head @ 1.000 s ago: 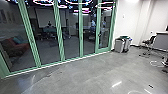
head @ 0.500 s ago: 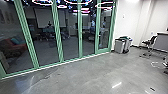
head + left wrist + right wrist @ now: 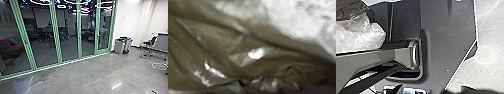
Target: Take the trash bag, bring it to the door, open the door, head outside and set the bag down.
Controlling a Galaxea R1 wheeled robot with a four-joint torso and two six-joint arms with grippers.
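Glass door (image 3: 104,27): at one o'clock, it seems my destination; I should roll slowly, bag steady, wide of the gray bins (image 3: 123,46) toward two o'clock.
Trash bag (image 3: 215,47): close up in my left wrist view, showing also in my right.
Plastic: brownish, thin, creased, catching glare beside a crumpled whitish part.
Grip: spread, pressed together or pinching, I cannot tell, left or right.
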